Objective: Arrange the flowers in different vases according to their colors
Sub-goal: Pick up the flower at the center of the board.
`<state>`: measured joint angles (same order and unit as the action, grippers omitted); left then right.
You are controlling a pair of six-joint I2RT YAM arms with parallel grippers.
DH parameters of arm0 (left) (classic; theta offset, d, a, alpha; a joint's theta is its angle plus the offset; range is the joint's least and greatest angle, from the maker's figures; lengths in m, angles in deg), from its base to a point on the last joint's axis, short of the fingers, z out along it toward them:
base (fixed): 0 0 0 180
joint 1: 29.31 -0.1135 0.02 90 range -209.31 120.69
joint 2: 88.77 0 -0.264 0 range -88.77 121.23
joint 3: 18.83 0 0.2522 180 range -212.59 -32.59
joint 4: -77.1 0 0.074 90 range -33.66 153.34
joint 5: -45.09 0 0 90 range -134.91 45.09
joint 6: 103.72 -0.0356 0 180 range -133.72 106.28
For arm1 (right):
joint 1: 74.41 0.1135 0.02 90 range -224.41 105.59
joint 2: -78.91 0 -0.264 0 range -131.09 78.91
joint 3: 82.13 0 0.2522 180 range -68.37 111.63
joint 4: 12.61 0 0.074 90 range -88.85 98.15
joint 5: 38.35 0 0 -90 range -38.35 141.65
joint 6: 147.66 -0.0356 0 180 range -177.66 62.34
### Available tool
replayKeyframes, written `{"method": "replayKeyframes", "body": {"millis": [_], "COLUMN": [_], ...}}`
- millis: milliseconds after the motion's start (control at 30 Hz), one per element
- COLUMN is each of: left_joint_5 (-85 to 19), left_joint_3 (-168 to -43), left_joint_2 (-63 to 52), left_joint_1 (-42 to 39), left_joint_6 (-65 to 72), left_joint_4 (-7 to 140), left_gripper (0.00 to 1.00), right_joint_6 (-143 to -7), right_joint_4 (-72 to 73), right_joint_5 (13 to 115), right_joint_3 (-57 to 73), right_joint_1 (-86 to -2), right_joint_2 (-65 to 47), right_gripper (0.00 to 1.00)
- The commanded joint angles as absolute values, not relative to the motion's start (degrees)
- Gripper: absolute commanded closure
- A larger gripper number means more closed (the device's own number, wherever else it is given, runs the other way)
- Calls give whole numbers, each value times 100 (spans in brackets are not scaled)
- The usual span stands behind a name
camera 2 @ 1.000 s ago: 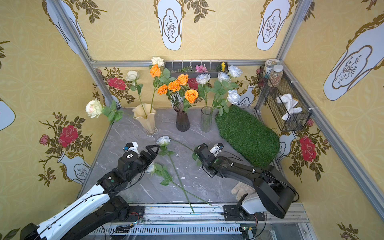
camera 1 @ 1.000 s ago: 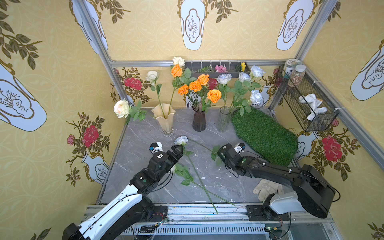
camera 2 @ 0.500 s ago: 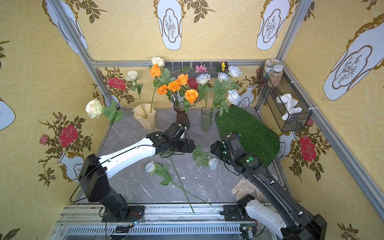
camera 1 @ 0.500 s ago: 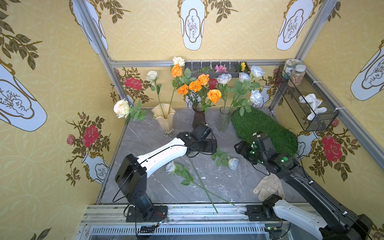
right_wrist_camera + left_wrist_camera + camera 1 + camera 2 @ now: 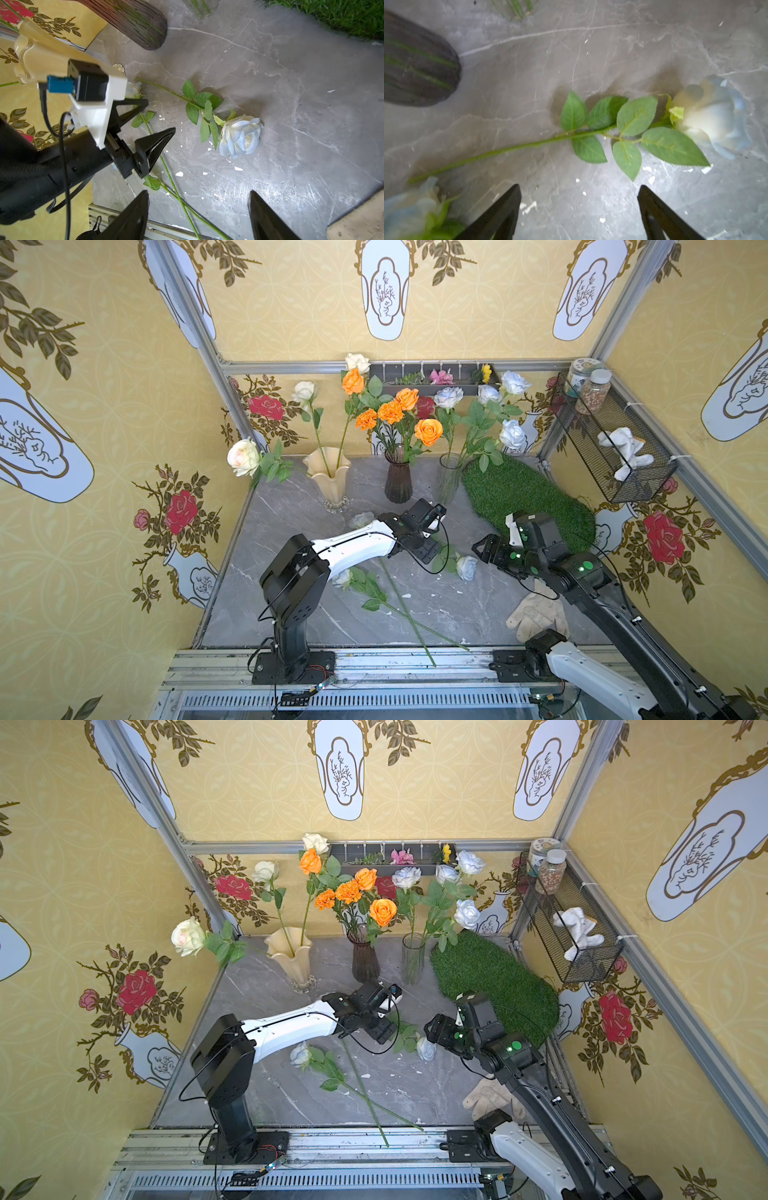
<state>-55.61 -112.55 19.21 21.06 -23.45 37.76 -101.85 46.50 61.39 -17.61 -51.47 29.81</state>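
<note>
While the left tool (image 5: 579, 199) hangs over the grey worktop (image 5: 612, 52) with jaws apart and nothing between them, the target pale blue rose (image 5: 579, 135) lies flat across the middle of its wrist view. The bloom (image 5: 712, 116) sits at the right of the frame and the bare stem (image 5: 488, 153) runs off to lower left.

- Right tool (image 5: 197, 207): also spread, empty. In a top view it sits just right of the same bloom.
- 2 other loose roses: a 2nd pale blue rose (image 5: 344, 577) left of centre, and a 3rd rose head (image 5: 360, 519) above the left arm. Their stems cross toward the frame's bottom.
- Likely destination: the clear glass vase (image 5: 449, 481), upper centre, which already holds pale blue blooms.

Handling, judged: an artificial flower, so very light. The stem looks thin and fairly stiff, and round enough to roll or twist in a pinch. Petals and leaves (image 5: 635, 116) look like soft fabric and would crush or slip.

Grip point: the bare stem just below the leaf cluster, jaws square across it. Too near the cut end and the head-heavy flower may swing. A stem this flat on the worktop needs a low, careful closure.
</note>
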Motion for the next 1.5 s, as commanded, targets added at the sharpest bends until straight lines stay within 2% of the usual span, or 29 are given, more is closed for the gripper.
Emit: {"method": "replayKeyframes", "body": {"millis": [0, 200, 467, 633, 1000, 1233, 1467], "left_joint_5": [-5397, -4896, -4694, -4678, -4939, -5027, -5154], "left_joint_3": [-11562, -12229, -12069, -11697, -12371, -12558, -12826], "left_joint_2": [2364, 2903, 2973, 2928, 3589, 3858, 4013], "left_joint_1": [2081, 1851, 1714, 1701, 1716, 1878, 1953], "left_joint_6": [-2989, -3148, -3257, -3241, -3072, -3019, -2905], "left_joint_4": [3810, 3211, 3187, 3419, 3341, 3082, 2923], "left_gripper": [11, 15, 16, 16, 17, 31, 62], "right_joint_6": [-9977, -9907, -9860, -9841, -9818, -9740, -9718], "right_joint_4": [4554, 4555, 4431, 4371, 4387, 4379, 4360], "right_joint_5": [6297, 6370, 6457, 6505, 6562, 6633, 6763], "right_joint_3": [-1797, -1856, -1932, -1963, -1973, -1933, -1934], "right_joint_1": [-5196, -5284, -5382, -5421, -5485, -5560, -5674], "right_joint_2": [3004, 3051, 2910, 2857, 2838, 2750, 2732], "right_gripper": [24, 24, 24, 24, 24, 24, 24]}}
